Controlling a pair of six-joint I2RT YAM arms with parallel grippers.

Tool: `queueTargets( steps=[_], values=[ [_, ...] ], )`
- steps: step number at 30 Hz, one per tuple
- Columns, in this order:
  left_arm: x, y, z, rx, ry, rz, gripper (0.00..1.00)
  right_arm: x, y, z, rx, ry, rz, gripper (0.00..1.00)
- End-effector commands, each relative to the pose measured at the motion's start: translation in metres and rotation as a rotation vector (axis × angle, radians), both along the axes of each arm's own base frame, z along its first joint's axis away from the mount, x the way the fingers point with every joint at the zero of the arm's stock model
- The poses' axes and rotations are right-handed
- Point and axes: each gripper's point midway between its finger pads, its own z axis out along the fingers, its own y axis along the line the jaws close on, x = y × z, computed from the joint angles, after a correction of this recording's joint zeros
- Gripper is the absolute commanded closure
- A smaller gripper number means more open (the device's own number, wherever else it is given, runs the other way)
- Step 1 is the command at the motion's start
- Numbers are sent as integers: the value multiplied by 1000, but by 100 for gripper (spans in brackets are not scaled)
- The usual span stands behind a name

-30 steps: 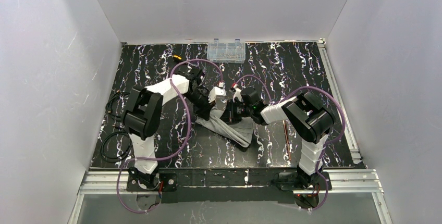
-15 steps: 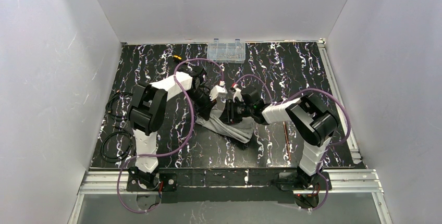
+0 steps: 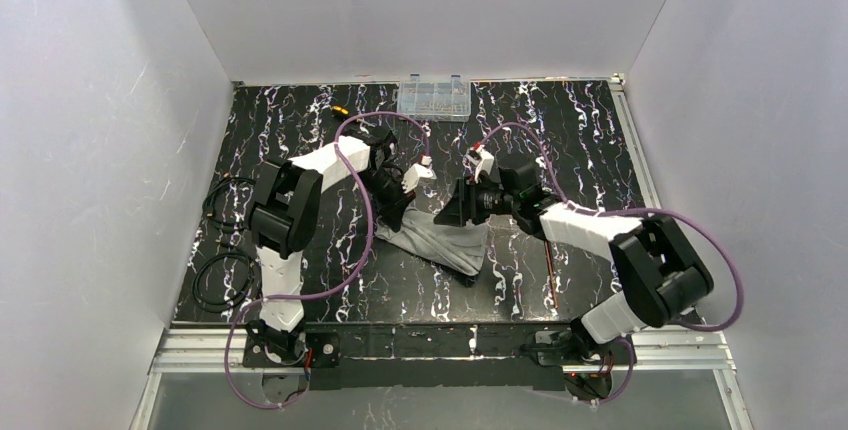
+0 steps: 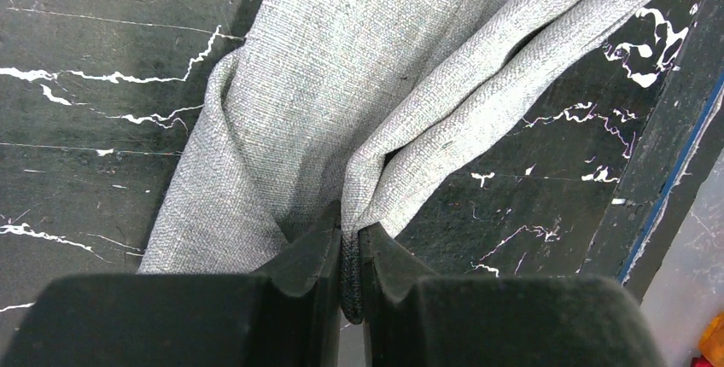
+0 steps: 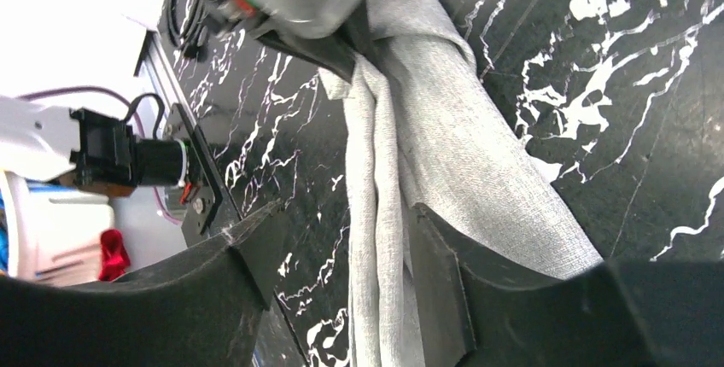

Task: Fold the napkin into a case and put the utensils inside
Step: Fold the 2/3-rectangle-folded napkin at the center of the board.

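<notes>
Left gripper (image 4: 348,232) is clamped on a napkin (image 4: 341,68) edge; right gripper (image 5: 346,213) has its jaws apart, gripping nothing.
Napkin's light-grey woven cloth, bunched into a long creased strip mid-table (image 3: 560,130) between the arms. Looks soft, light and floppy, so it probably won't hold a fold itself. I'd grab corners or hems, not the middle.

I count one grey napkin (image 3: 445,246), one clear compartment box (image 3: 434,97) and one small screwdriver (image 3: 341,110) on the table (image 3: 590,130). My grippers are two, the left gripper (image 4: 350,269) and the right gripper (image 5: 341,220), and two black cable loops (image 3: 205,275) lie at the table's left edge. The copper utensils (image 3: 552,268) show as a thin streak, too fine to count.
</notes>
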Motion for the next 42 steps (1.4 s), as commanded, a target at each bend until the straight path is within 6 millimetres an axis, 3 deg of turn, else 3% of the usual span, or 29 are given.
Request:
queueTargets(
  steps=[1,10,14,25,31,42],
  values=[
    [-3,2,4,10,32,-2,92,-18,-12,10,-33,-149,142,34],
    [-13,-1,7,-1,115,12,92,-30,-39,3,-164,-293,202,22],
    [-11,-2,9,-16,124,20,93,-38,-41,2,-167,-294,241,2],
    [-8,0,8,-16,120,32,93,-59,-22,-28,-151,-196,347,1],
    [-6,2,7,-7,122,43,94,-66,-14,-31,-159,-227,378,1],
    [-7,1,9,-15,163,47,97,-55,-36,-26,-388,-413,323,1]
  ],
)
